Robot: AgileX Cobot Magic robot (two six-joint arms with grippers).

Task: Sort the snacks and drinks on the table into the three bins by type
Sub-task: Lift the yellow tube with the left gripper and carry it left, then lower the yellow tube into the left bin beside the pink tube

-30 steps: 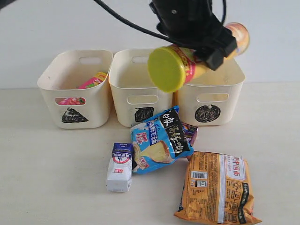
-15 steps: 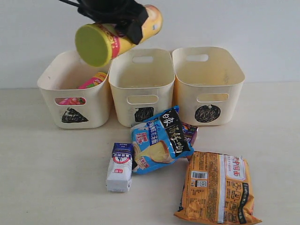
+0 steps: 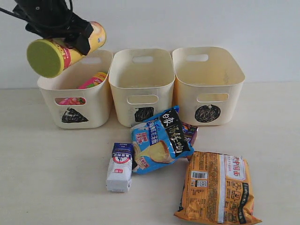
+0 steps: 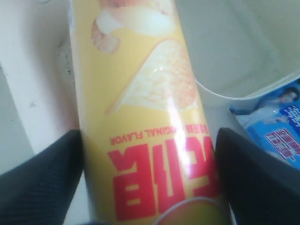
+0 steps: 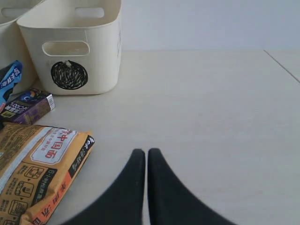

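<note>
My left gripper (image 3: 70, 35) is shut on the yellow-orange chip tube (image 3: 63, 49), which hangs tilted above the triangle bin (image 3: 75, 101), its yellow-green lid toward the camera. Up close, the tube (image 4: 140, 117) fills the space between the black fingers (image 4: 42, 183). A pink chip tube (image 3: 91, 82) lies inside the triangle bin. The square bin (image 3: 140, 101) and circle bin (image 3: 208, 96) stand to its right. On the table lie the white carton (image 3: 119, 167), the blue bag (image 3: 159, 140) and the orange bag (image 3: 218, 187). My right gripper (image 5: 146, 154) is shut, empty, well above bare table.
A small purple box (image 3: 190, 132) lies half under the blue bag, beside the circle bin (image 5: 75, 51). The orange bag (image 5: 33, 168) lies close to my right gripper. A white wall stands behind the bins.
My left gripper has carried the yellow-orange tube leftward, from over the square and circle bins to above the triangle bin. Things on the table have not moved.
</note>
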